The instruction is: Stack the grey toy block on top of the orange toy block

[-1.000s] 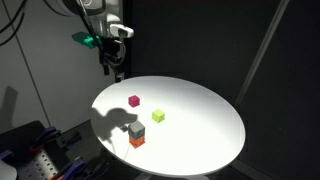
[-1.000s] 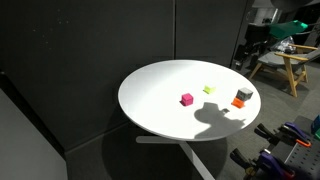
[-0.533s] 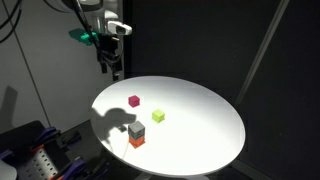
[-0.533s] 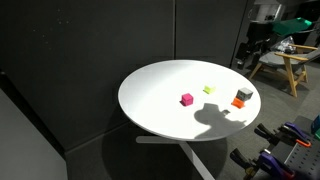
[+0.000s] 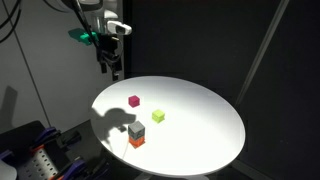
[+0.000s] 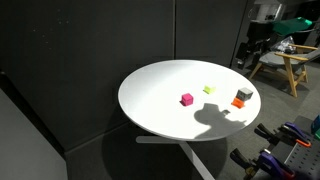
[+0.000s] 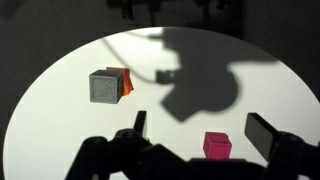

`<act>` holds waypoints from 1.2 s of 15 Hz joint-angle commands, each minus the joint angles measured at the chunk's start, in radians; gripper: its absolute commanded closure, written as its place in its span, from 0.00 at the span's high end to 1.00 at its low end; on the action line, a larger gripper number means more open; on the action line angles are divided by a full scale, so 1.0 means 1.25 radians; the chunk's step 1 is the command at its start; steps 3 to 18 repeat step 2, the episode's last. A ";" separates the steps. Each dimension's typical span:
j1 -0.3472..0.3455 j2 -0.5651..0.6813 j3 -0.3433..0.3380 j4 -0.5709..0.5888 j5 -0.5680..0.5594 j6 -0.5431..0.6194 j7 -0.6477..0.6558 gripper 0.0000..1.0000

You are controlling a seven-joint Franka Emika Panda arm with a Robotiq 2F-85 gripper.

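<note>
The grey toy block (image 5: 136,129) sits on top of the orange toy block (image 5: 136,142) near the edge of the round white table (image 5: 200,125). The stack also shows in the other exterior view, grey (image 6: 244,95) on orange (image 6: 239,103), and in the wrist view, grey (image 7: 103,86) with orange (image 7: 126,80) showing behind it. My gripper (image 5: 116,72) hangs high above the table's rim, open and empty, well away from the stack; it also shows in an exterior view (image 6: 252,57). In the wrist view its jaws (image 7: 200,133) are spread wide.
A magenta cube (image 5: 134,101) and a yellow-green cube (image 5: 158,116) lie near the table's middle. The magenta cube (image 7: 217,146) lies between my jaws in the wrist view, far below. Dark curtains surround the table. A wooden armchair (image 6: 290,68) is behind.
</note>
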 commanded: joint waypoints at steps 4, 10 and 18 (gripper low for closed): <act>-0.004 0.000 0.003 0.001 0.002 -0.001 -0.002 1.00; -0.004 0.000 0.003 0.001 0.002 -0.001 -0.002 1.00; -0.004 0.000 0.003 0.001 0.002 -0.001 -0.002 1.00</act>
